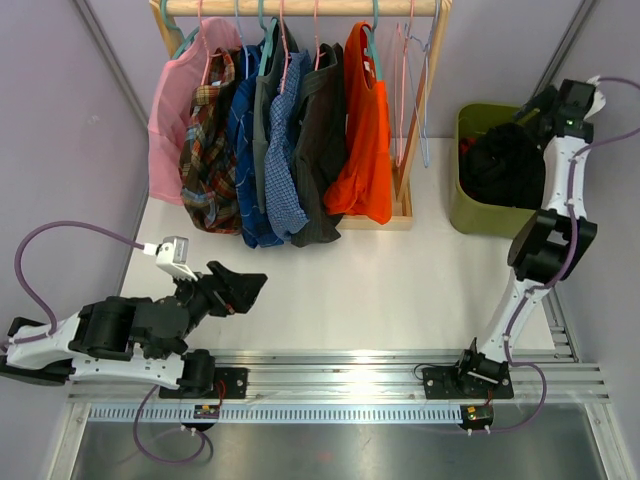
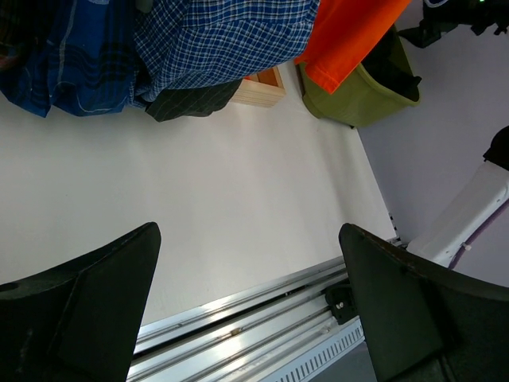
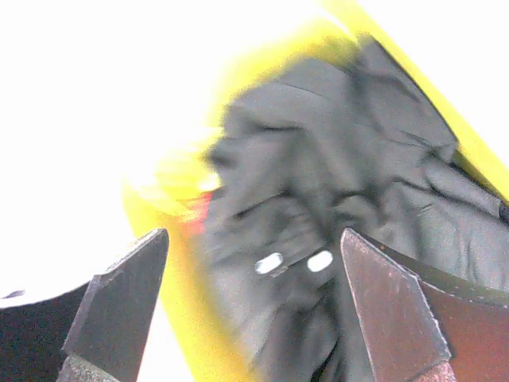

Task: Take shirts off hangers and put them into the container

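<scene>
At two o'clock in the overhead view, the right gripper (image 1: 527,108) is hovering over the green bin (image 1: 466,218) with its jaws apart, holding nothing. The black shirt (image 1: 500,165) is lying bunched inside the bin and filling most of it, so the drop step appears to be finishing. At twelve o'clock, seven shirts are hanging from the wooden rail (image 1: 300,7). The orange shirt (image 1: 365,150) is hanging nearest the bin, and a few bare hangers (image 1: 405,90) are dangling just beside it toward three o'clock. The left gripper (image 1: 238,284) is hovering at eight o'clock, well apart from the rail.

In the left wrist view, the left gripper (image 2: 248,231) is gaping wide over the bare table (image 2: 238,175) and gripping nothing. The hems of the blue checked shirt (image 2: 223,40) and the orange shirt (image 2: 350,32) are hanging at twelve and one o'clock. The bin (image 2: 350,99) is sitting beyond them at two o'clock.

In the right wrist view, the right gripper (image 3: 253,247) is spreading its fingers to either side of the black shirt (image 3: 334,183), which is lying crumpled, matt and soft below them. Blur is hiding whether they touch the cloth. The bin wall (image 3: 187,318) is glaring yellow.

The next move probably calls for lifting the right arm clear and swinging it toward eleven o'clock. It would then be working the orange shirt off its hanger's shoulders without dragging the hanger from the rail.
</scene>
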Robot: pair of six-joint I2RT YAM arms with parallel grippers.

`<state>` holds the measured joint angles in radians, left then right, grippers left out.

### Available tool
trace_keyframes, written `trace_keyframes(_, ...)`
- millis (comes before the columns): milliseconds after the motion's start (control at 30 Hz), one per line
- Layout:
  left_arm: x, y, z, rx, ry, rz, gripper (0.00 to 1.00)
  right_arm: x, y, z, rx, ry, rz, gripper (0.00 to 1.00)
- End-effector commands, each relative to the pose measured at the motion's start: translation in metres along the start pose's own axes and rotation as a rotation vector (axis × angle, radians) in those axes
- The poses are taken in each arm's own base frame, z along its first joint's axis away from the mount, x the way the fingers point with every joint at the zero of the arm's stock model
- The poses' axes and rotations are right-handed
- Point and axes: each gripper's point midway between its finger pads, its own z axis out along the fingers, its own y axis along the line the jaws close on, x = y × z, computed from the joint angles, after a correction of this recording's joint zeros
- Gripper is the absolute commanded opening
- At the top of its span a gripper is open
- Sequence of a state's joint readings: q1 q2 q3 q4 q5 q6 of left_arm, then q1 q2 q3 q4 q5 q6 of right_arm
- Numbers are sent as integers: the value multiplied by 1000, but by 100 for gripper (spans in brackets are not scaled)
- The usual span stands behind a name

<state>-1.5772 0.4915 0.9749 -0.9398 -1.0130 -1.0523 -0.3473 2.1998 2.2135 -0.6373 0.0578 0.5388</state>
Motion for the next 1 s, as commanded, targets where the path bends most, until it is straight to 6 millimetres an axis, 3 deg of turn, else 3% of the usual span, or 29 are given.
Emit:
trace_keyframes(0, -10, -11, -2, 52, -29, -68, 99, -63, 65, -105, -249, -171, -29, 97)
trace_keyframes(33, -9, -11, -1, 56, -29, -69, 99, -56, 72, -115, -274, -149, -33, 92)
trace_keyframes(67, -7, -13, -1, 64, -27, -67, 99, -54, 82, -140, -317, -149, -45, 89)
trace_keyframes(100, -7, -13, -1, 70, -29, -73, 99, -29, 82, -141, -341, -84, -65, 86)
trace_keyframes(133, -7, -13, 0, 73, -30, -67, 99, -19, 99, -171, -398, -83, -95, 83)
trace_keyframes(167, -6, -17, -1, 88, -27, -73, 99, -6, 102, -182, -414, -63, -113, 82)
trace_keyframes(200, -3, -17, 0, 89, -22, -67, 99, 21, 96, -180, -414, -9, -120, 82)
trace_keyframes(233, -2, -17, 1, 91, -20, -62, 99, 34, 100, -192, -448, 11, -125, 84)
trace_keyframes(267, 0, -20, 0, 105, -11, -63, 99, 41, 112, -228, -524, -3, -135, 85)
trace_keyframes(300, 1, -21, 0, 110, -8, -62, 99, 69, 109, -231, -549, 65, -129, 86)
trace_keyframes(333, 1, -21, 0, 113, -4, -59, 99, 81, 111, -243, -584, 92, -131, 87)
trace_keyframes(367, 2, -21, -1, 120, 6, -58, 99, 92, 116, -267, -633, 105, -145, 88)
trace_keyframes(400, 3, -21, -2, 122, 8, -58, 99, 111, 101, -266, -573, 150, -154, 89)
trace_keyframes(433, 4, -17, -2, 122, 10, -59, 99, 114, 96, -281, -575, 139, -161, 89)
trace_keyframes(467, 5, -17, -2, 126, 13, -61, 99, 134, 81, -277, -527, 175, -175, 90)
trace_keyframes(533, 11, -13, -1, 126, 17, -57, 99, 139, 63, -285, -487, 158, -179, 90)
trace_keyframes(567, 11, -12, -2, 136, 17, -66, 99, 151, 45, -273, -425, 168, -184, 90)
trace_keyframes(667, 17, -8, 0, 137, 15, -69, 99, 176, 22, -259, -359, 224, -199, 91)
trace_keyframes(867, 24, -5, 1, 135, 30, -76, 99, 231, 1, -226, -314, 386, -164, 90)
trace_keyframes(967, 28, -1, 2, 123, 33, -75, 99, 244, -10, -212, -256, 419, -160, 91)
